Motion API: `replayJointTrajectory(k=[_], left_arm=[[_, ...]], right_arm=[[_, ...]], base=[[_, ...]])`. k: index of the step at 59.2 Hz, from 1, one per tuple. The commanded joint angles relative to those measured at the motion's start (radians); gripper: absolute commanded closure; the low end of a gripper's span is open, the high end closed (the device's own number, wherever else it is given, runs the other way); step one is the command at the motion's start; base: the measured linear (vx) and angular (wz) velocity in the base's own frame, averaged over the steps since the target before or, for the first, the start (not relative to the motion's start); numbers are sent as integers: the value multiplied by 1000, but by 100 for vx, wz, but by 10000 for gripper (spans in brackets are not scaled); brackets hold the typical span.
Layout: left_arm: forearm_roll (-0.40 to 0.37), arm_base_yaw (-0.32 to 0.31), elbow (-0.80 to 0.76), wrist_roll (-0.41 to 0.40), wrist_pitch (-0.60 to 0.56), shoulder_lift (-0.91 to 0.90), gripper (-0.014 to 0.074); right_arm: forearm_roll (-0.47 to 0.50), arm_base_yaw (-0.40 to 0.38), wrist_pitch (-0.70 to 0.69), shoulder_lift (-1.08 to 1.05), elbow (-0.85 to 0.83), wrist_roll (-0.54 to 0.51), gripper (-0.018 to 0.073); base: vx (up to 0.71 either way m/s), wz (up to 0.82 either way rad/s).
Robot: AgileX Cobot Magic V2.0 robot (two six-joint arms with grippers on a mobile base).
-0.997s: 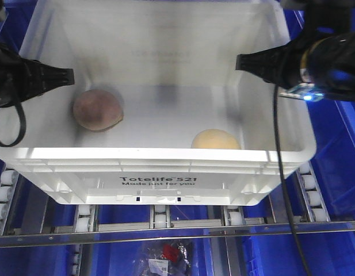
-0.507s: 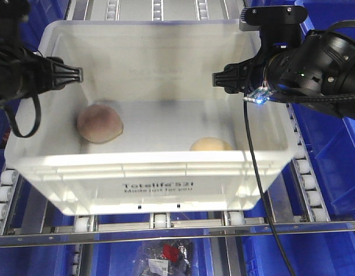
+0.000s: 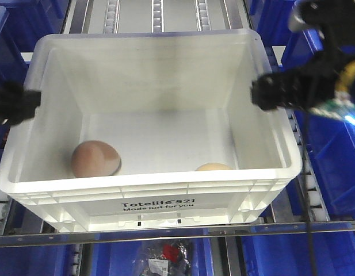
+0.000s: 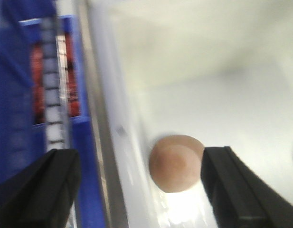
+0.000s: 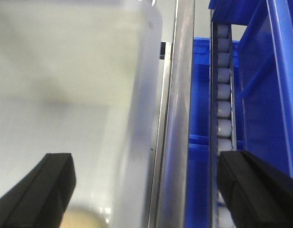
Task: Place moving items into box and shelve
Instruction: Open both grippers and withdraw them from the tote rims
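Observation:
The white box [image 3: 148, 191] with the black "Totelife 521" print sits on the roller shelf. Inside it the pinkish-brown lump [image 3: 95, 159] [image 4: 177, 161] lies at the front left. The yellow-orange lump [image 3: 213, 167] [image 5: 82, 219] lies at the front right, mostly hidden behind the rim. My left gripper [image 3: 29, 104] [image 4: 141, 190] is open beside the box's left wall [image 4: 120, 137], its jaws spread either side of that wall. My right gripper [image 3: 259, 95] [image 5: 148, 194] is open at the right wall [image 5: 146, 118], spread across it the same way. Neither holds anything.
Blue plastic bins [image 3: 332, 161] [image 5: 274, 95] flank the box on both sides and below. Roller tracks [image 3: 157, 11] [image 5: 223, 95] run under and behind the box. A metal front rail [image 3: 177, 231] crosses below it, with a clear bag of small parts [image 3: 165, 256] underneath.
The box has gone from close under the camera down and away. Both lumps slid toward its front wall. The two grippers have drawn outward from over the box's inside to its side walls.

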Motion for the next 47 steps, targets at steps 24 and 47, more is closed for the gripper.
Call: replayJointTrajectory(k=[24,47], left_arm=[[-409,-5,171,460,-15,-446,78],[-373,-5,171,410,-17,-466,354]], right_arm=[[308,-2,155,-605,258,-403,44],[318,-2,303,-702,317,-429,377]], base=[[0,0],[0,0]])
